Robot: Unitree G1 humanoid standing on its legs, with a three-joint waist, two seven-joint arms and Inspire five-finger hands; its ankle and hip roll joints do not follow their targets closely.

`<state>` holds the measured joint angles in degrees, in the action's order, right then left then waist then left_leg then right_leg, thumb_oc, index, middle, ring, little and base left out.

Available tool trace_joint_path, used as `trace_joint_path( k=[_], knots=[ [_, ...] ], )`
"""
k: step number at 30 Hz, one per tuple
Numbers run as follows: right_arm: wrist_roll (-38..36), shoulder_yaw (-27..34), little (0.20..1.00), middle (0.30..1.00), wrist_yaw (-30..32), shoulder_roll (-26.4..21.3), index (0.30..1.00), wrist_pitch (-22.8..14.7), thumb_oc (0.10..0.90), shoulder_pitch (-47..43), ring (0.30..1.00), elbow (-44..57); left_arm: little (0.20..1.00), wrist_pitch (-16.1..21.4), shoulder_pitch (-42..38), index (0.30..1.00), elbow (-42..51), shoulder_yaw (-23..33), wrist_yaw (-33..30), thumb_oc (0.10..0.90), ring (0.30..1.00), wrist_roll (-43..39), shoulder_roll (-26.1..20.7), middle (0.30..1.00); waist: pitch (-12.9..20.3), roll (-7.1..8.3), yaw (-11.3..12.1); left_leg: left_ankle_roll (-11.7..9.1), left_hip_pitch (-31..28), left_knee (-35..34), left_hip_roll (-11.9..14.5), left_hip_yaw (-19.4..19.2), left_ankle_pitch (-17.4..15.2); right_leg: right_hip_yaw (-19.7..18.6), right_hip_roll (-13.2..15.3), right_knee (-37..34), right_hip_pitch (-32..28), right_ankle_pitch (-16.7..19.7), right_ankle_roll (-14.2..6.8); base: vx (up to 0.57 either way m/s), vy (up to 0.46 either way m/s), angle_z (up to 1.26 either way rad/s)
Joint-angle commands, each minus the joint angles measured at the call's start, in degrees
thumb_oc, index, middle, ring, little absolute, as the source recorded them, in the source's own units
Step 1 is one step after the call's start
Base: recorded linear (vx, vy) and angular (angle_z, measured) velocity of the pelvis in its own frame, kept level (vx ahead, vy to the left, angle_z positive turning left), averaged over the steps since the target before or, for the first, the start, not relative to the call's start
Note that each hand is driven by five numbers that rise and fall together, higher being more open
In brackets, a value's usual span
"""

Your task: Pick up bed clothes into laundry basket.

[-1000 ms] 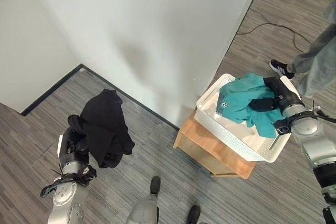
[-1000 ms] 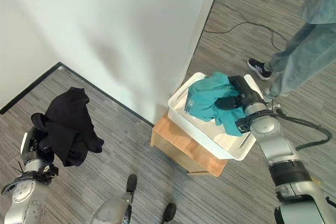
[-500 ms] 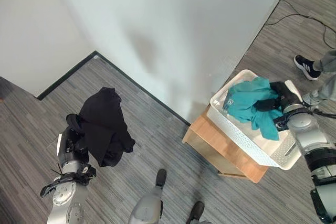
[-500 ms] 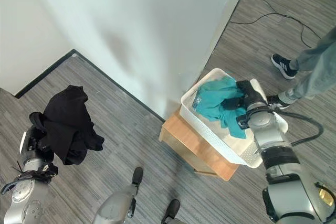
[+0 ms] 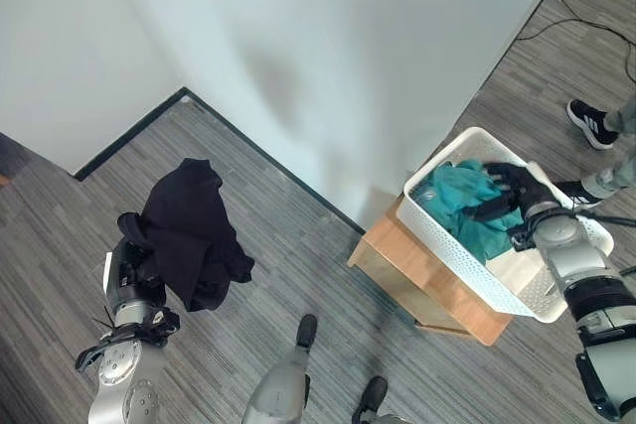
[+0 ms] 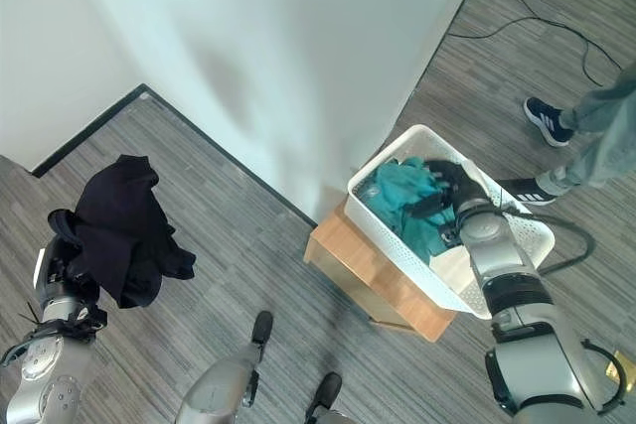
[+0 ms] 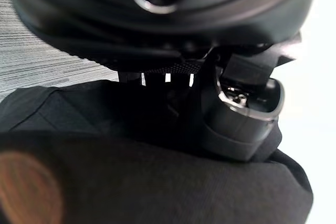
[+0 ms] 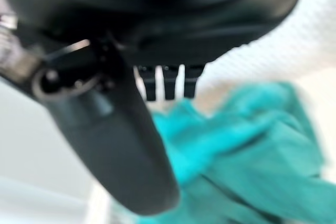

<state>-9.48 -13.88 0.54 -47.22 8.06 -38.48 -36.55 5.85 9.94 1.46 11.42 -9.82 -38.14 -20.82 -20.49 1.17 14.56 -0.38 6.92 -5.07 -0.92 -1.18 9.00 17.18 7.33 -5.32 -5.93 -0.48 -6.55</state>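
Observation:
A black garment (image 5: 189, 230) hangs bunched over my left hand (image 5: 132, 267), raised above the floor at the left; in the left wrist view the thumb (image 7: 239, 114) presses into the black cloth (image 7: 157, 182). A white laundry basket (image 5: 449, 248) stands on a low wooden stool (image 5: 397, 270) at the right. A teal garment (image 5: 459, 204) lies inside it. My right hand (image 5: 509, 194) rests in the basket on the teal cloth (image 8: 252, 150), with its thumb (image 8: 126, 145) standing free of it and its fingers spread.
A white wall with a dark baseboard (image 5: 129, 131) runs behind the stool. A person's shoe (image 5: 593, 123) and trouser leg (image 6: 606, 131) stand just past the basket. A thin cable (image 5: 586, 29) lies on the wood floor at the far right.
The camera has shifted. The teal garment has sunk from a heap over the rim down into the basket, and my right hand has gone lower with it. The left hand still holds the black garment up.

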Motion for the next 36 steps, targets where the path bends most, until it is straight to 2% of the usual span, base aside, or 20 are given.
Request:
trace_joint_path(
  k=[1, 5, 6, 8, 9, 11, 12, 14, 15, 16, 17, 18, 20, 22, 25, 28, 31, 32, 34, 36],
  knots=[
    [-3.21, 1.58, 0.900, 0.900, 4.90, -10.40, 0.900, -5.51, 0.800, -5.94, 0.900, 8.42, 0.300, 6.40, -2.42, 0.300, 9.95, 3.75, -0.14, 0.400, 0.300, 1.26, -3.42, 0.300, 5.24, 0.74, -0.80, -5.10, -6.22, 0.07, 3.74, -2.20, -7.95, 0.28, 4.60, 0.32, 3.87, 2.62, -3.05, 0.02, 0.027, -0.04],
    [-6.28, 8.58, 0.900, 0.900, 6.18, -12.17, 0.900, -7.00, 0.800, -1.01, 0.900, 16.14, 0.300, 6.10, -3.03, 0.300, 9.89, 5.31, -0.57, 0.400, 0.300, 3.24, -4.83, 0.300, 5.83, 0.97, -1.59, -5.01, -6.59, 0.07, 3.65, -2.52, -8.36, 0.09, 4.82, 0.32, 3.71, 2.69, -3.34, 0.01, 0.008, -0.01],
    [-9.52, 13.66, 0.900, 0.900, 7.01, -12.24, 0.900, -8.80, 0.800, 2.48, 0.900, 20.65, 0.300, 6.35, -3.98, 0.300, 8.90, 7.84, -1.52, 0.400, 0.300, 4.79, -6.76, 0.300, 6.35, 0.87, -2.58, -5.00, -6.85, 0.07, 3.56, -2.90, -8.64, -0.16, 5.05, 0.32, 3.62, 2.76, -3.56, 0.03, 0.038, -0.05],
    [-10.33, 17.09, 0.900, 0.900, 7.20, -11.97, 0.900, -9.41, 0.800, 5.43, 0.900, 23.42, 0.300, 6.56, -4.78, 0.300, 8.95, 8.89, -2.06, 0.400, 0.300, 5.64, -8.40, 0.300, 6.57, 1.03, -2.76, -4.98, -7.03, 0.07, 3.47, -3.00, -8.79, -0.25, 5.19, 0.32, 3.53, 2.77, -3.67, 0.02, 0.034, -0.03],
    [-11.63, 22.79, 0.900, 0.900, 7.96, -11.07, 0.900, -10.71, 0.800, 10.13, 0.900, 28.69, 0.300, 6.98, -6.34, 0.300, 7.97, 12.29, -3.40, 0.400, 0.300, 7.10, -11.42, 0.300, 7.12, 0.72, -4.10, -4.98, -7.36, 0.07, 3.37, -3.29, -9.11, -0.64, 5.35, 0.32, 3.46, 2.81, -3.87, 0.05, 0.047, -0.01],
    [-11.25, 29.44, 0.900, 0.900, 10.00, -7.94, 0.900, -11.84, 0.800, 15.74, 0.900, 32.71, 0.300, 6.75, -7.79, 0.300, 7.38, 15.25, -4.73, 0.400, 0.300, 10.03, -14.85, 0.300, 7.86, 0.11, -5.76, -4.94, -7.90, 0.07, 3.14, -3.80, -9.62, -1.26, 5.66, 0.32, 3.24, 2.84, -4.12, 0.03, 0.078, -0.03],
    [-9.72, 33.77, 0.900, 0.900, 10.54, -3.73, 0.900, -12.30, 0.800, 20.51, 0.900, 36.83, 0.300, 5.95, -9.42, 0.300, 7.24, 15.79, -4.67, 0.400, 0.300, 13.23, -17.87, 0.300, 8.31, -0.49, -7.36, -4.83, -8.17, 0.07, 2.94, -4.26, -10.02, -1.64, 6.02, 0.32, 3.35, 3.14, -4.32, -0.02, 0.063, -0.06],
    [-9.37, 35.08, 0.900, 0.900, 10.59, -2.66, 0.900, -11.85, 0.800, 22.01, 0.900, 38.18, 0.300, 5.88, -9.84, 0.300, 7.04, 15.24, -4.71, 0.400, 0.300, 13.42, -18.58, 0.300, 8.39, 0.02, -6.97, -4.81, -8.16, 0.07, 2.93, -4.11, -10.04, -1.48, 6.03, 0.32, 3.28, 3.13, -4.35, -0.01, 0.038, -0.05],
    [-7.45, 38.71, 0.900, 0.900, 10.92, 1.46, 0.900, -12.74, 0.800, 25.86, 0.900, 43.10, 0.300, 6.17, -11.36, 0.300, 7.58, 15.32, -4.50, 0.400, 0.300, 14.91, -21.21, 0.300, 8.64, -0.97, -9.08, -4.65, -8.28, 0.07, 2.56, -4.24, -10.23, -2.52, 6.35, 0.34, 3.45, 3.56, -4.60, -0.14, 0.119, -0.03],
    [-5.37, 40.67, 0.900, 0.900, 11.79, 7.07, 0.900, -13.84, 0.800, 29.23, 0.900, 47.59, 0.300, 6.40, -14.37, 0.300, 7.51, 13.59, -4.35, 0.400, 0.300, 15.76, -25.45, 0.300, 7.61, -2.08, -11.61, -3.97, -8.03, 0.07, 2.25, -3.86, -9.56, -6.36, 6.55, 4.27, 5.39, 3.44, -4.92, -0.12, 0.120, -0.07],
    [-5.27, 40.79, 0.900, 0.900, 11.81, 7.32, 0.900, -13.75, 0.800, 29.30, 0.900, 47.79, 0.300, 6.46, -14.58, 0.300, 7.33, 13.47, -4.36, 0.400, 0.300, 15.74, -25.66, 0.300, 7.73, -1.93, -11.44, -3.99, -8.00, 0.07, 2.24, -3.84, -9.79, -6.60, 6.60, 4.70, 5.68, 3.00, -4.98, -0.24, 0.144, -0.04],
    [-4.96, 41.43, 0.900, 0.900, 11.74, 11.30, 0.900, -14.08, 0.800, 31.60, 0.900, 48.32, 0.300, 6.71, -18.04, 0.300, 7.60, 10.71, -3.68, 0.400, 0.300, 16.16, -27.43, 0.300, 7.11, -2.99, -13.44, -3.31, -7.44, 0.07, 2.29, -4.23, -9.62, -10.49, 6.14, 10.10, 7.61, 0.18, -4.84, -0.18, 0.064, -0.09],
    [-4.05, 41.60, 0.900, 0.900, 12.45, 13.18, 0.900, -14.08, 0.800, 32.29, 0.900, 48.25, 0.300, 6.80, -18.99, 0.300, 7.73, 9.95, -3.51, 0.400, 0.300, 15.71, -27.38, 0.300, 7.17, -3.51, -13.23, -3.22, -7.24, 0.07, 2.62, -5.35, -9.64, -9.59, 7.22, 11.79, 7.60, -0.58, -4.80, -0.16, 0.012, -0.11],
    [-2.86, 42.39, 0.900, 0.900, 14.35, 15.66, 0.900, -13.81, 0.800, 33.36, 0.900, 45.83, 0.300, 6.85, -17.77, 0.300, 9.17, 9.59, -2.37, 0.400, 0.300, 15.30, -26.19, 0.300, 7.68, -3.92, -12.71, -3.22, -7.55, 0.07, 3.32, -7.98, -9.72, -6.67, 10.19, 13.19, 6.01, 0.21, -4.49, -0.12, -0.072, -0.55],
    [-2.53, 42.13, 0.900, 0.900, 15.77, 15.00, 0.900, -12.99, 0.800, 33.81, 0.900, 42.69, 0.300, 6.02, -15.55, 0.300, 12.03, 10.38, -0.90, 0.400, 0.300, 15.44, -26.38, 0.300, 8.13, -3.92, -11.95, -3.38, -8.21, 0.07, 3.75, -10.27, -9.74, -5.46, 11.40, 12.93, 5.46, 1.50, -5.15, -0.04, -0.058, -0.91],
    [-3.95, 42.51, 0.900, 0.900, 14.77, 15.80, 0.900, -12.35, 0.800, 35.49, 0.900, 40.66, 0.300, 4.84, -9.21, 0.300, 15.76, 11.29, 3.50, 0.400, 0.300, 13.39, -23.45, 0.300, 9.05, -3.40, -10.11, -4.98, -10.20, 0.18, 6.09, -16.27, -9.51, 1.45, 13.46, 9.12, 4.41, 3.47, -7.37, 0.01, -0.188, -0.90],
    [-4.76, 43.39, 0.900, 0.900, 14.04, 15.75, 0.900, -11.78, 0.800, 37.26, 0.900, 39.81, 0.300, 3.76, -6.61, 0.300, 18.09, 11.00, 6.31, 0.400, 0.300, 13.30, -22.39, 0.300, 9.35, -2.92, -10.11, -6.13, -10.53, 0.19, 8.25, -17.93, -8.06, 0.75, 11.61, 6.03, 3.50, 2.71, -6.84, 0.03, -0.291, -1.00],
    [-5.43, 43.62, 0.900, 0.900, 13.92, 15.64, 0.900, -11.84, 0.800, 38.46, 0.900, 38.76, 0.300, 3.36, -7.69, 0.300, 18.92, 8.51, 7.85, 0.400, 0.300, 12.04, -22.05, 0.300, 9.14, -2.66, -11.31, -7.49, -10.86, 0.55, 11.40, -18.01, -6.36, -0.96, 8.86, 6.03, 3.37, 0.48, -5.49, 0.06, -0.381, -0.10],
    [-5.70, 42.53, 0.900, 0.900, 14.00, 13.93, 0.900, -11.93, 0.800, 37.82, 0.900, 37.50, 0.300, 2.35, -10.24, 0.300, 19.14, 4.66, 8.83, 0.400, 0.300, 12.12, -21.61, 0.300, 8.60, -2.52, -13.26, -8.81, -11.31, 4.19, 14.86, -18.51, -5.73, -1.80, 5.25, 5.10, 2.27, -1.85, -3.62, 0.06, -0.427, -0.09],
    [-5.27, 41.23, 0.900, 0.900, 13.86, 13.31, 0.900, -11.98, 0.800, 37.22, 0.900, 37.20, 0.300, 1.81, -12.07, 0.300, 18.64, 2.46, 9.31, 0.400, 0.300, 12.52, -21.27, 0.300, 8.06, -2.50, -13.81, -9.12, -10.62, 7.90, 16.60, -18.66, -5.54, -2.03, 3.41, 4.32, 1.40, -2.73, -2.42, 0.03, -0.343, -0.30]
  ],
)
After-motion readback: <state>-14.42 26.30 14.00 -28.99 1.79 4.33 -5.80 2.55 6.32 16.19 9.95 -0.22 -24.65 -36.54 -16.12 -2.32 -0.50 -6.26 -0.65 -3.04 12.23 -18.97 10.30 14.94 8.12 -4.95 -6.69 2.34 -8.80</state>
